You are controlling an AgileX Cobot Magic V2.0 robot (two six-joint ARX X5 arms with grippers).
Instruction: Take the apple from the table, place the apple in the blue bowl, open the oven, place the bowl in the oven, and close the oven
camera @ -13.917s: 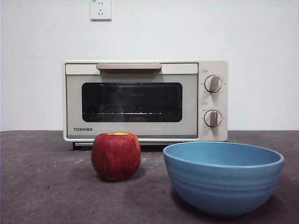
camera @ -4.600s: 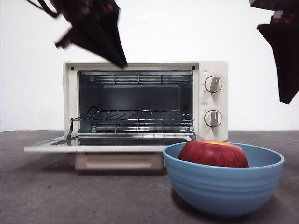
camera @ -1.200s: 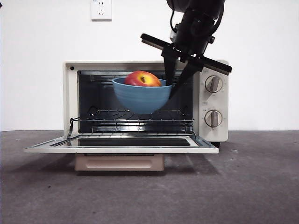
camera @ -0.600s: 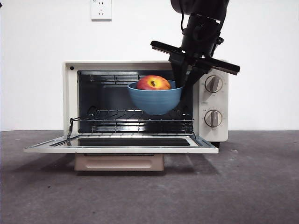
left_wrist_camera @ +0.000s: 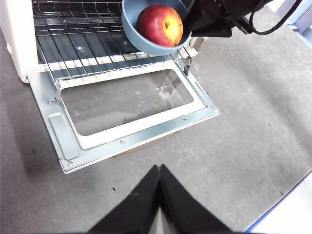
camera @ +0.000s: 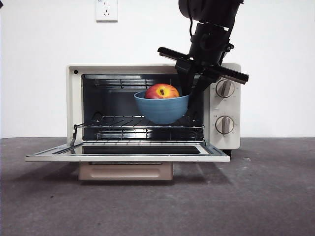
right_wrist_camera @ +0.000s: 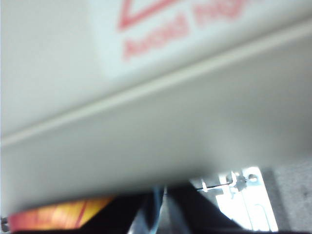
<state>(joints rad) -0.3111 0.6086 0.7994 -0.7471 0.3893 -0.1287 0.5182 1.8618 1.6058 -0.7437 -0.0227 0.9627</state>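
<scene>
The cream oven (camera: 224, 142) stands with its door (camera: 128, 152) folded down flat. Inside its opening, just above the wire rack (camera: 113, 120), hangs the blue bowl (camera: 161, 109) with the red and yellow apple (camera: 161, 91) in it. My right gripper (camera: 189, 94) comes down from above and is shut on the bowl's right rim. In the right wrist view the oven's top (right_wrist_camera: 146, 122) fills the frame, with the bowl's rim (right_wrist_camera: 155, 204) between the jaws and a strip of apple (right_wrist_camera: 58, 214) beside it. In the left wrist view, my left gripper (left_wrist_camera: 159, 168) is shut over the table (left_wrist_camera: 253, 122), in front of the door (left_wrist_camera: 131, 136), holding nothing; bowl (left_wrist_camera: 141, 41) and apple (left_wrist_camera: 158, 24) show beyond it.
The lowered door juts out toward the front, with its beige handle (camera: 125, 170) under its front edge. Two dials (camera: 224, 88) sit on the oven's right panel. A wall socket (camera: 106, 10) is high on the white wall.
The bowl with the apple has sunk a little and moved slightly deeper into the oven, closer to the rack. The right arm has followed it down.
</scene>
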